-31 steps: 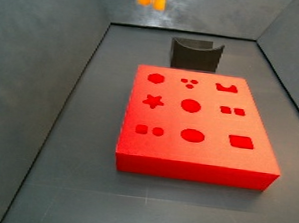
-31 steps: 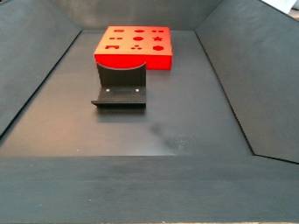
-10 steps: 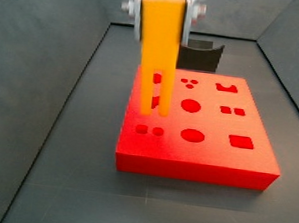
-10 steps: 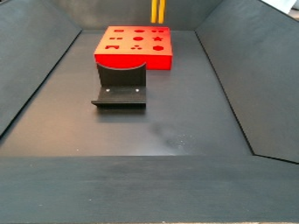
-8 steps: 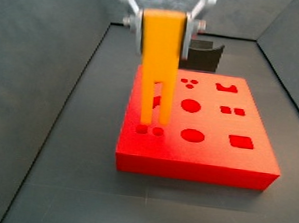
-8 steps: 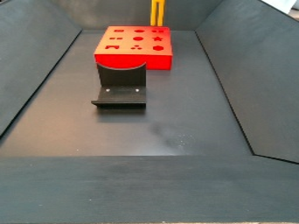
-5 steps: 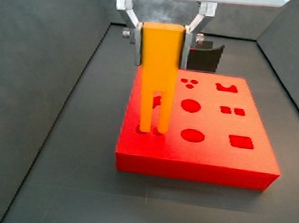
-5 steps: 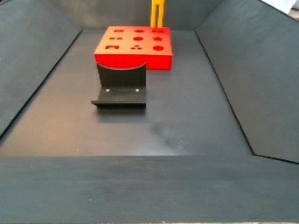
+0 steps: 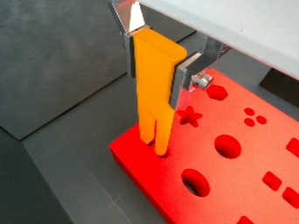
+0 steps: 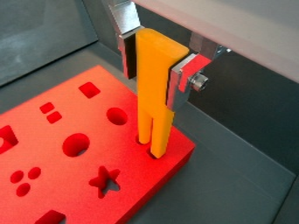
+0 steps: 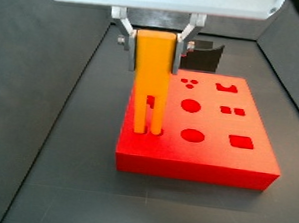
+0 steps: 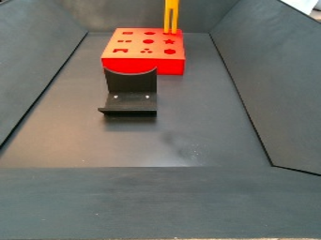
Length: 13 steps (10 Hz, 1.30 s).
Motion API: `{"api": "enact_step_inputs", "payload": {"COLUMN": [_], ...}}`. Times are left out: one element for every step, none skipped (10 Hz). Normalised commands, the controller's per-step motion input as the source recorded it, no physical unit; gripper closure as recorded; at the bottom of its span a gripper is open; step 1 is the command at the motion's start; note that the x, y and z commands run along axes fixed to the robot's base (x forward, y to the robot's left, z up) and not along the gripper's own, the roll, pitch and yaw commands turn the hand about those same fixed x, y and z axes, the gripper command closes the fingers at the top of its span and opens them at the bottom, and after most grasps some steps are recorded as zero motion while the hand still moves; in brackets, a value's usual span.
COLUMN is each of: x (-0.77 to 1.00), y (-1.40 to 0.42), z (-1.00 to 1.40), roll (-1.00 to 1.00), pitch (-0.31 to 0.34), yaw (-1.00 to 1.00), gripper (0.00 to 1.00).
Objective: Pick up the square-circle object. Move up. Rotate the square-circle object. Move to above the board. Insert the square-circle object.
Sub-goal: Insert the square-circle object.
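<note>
Two silver fingers point(image 9: 184, 77) of the claw point(image 9: 156, 54) clamp the square-circle object point(image 9: 155, 92) upright, aligning its twin prongs with a matching hole at frame centre on the board point(image 9: 216, 171) for insertion.

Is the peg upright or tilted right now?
Upright. In a side view the square-circle object hangs vertically in the shut gripper, its lower tips at the board corner holes.
</note>
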Motion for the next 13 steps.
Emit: {"api": "enact_step_inputs", "payload": {"x": [0.01, 0.06, 0.09, 0.14, 0.22, 0.29, 0.34, 0.3, 0.15, 0.13, 0.1, 0.08, 0.07], "y": [-0.02, -0.02, -0.03, -0.02, -0.01, 0.0, 0.0, 0.0, 0.0, -0.01, -0.03, -0.04, -0.03], "z": [-0.26, -0.26, -0.27, -0.3, -0.31, -0.31, -0.31, -0.3, -0.3, -0.32, -0.39, -0.41, -0.4], "roll": [0.06, 0.05, 0.05, 0.07, 0.05, 0.05, 0.06, 0.07, 0.1, 0.09, 0.09, 0.09, 0.06], "pitch": [-0.027, -0.02, -0.016, 0.0, 0.0, 0.021, 0.041, 0.047, 0.033, 0.011, 0.0, 0.0, -0.021], "yaw": [0.0, 0.0, 0.0, 0.0, 0.0, 0.0, 0.0, 0.0, 0.0, 0.0, 0.0, 0.0, 0.0], "gripper": [1.0, 1.0, 1.0, 1.0, 1.0, 1.0, 1.0, 1.0, 1.0, 1.0, 1.0, 1.0, 1.0]}}
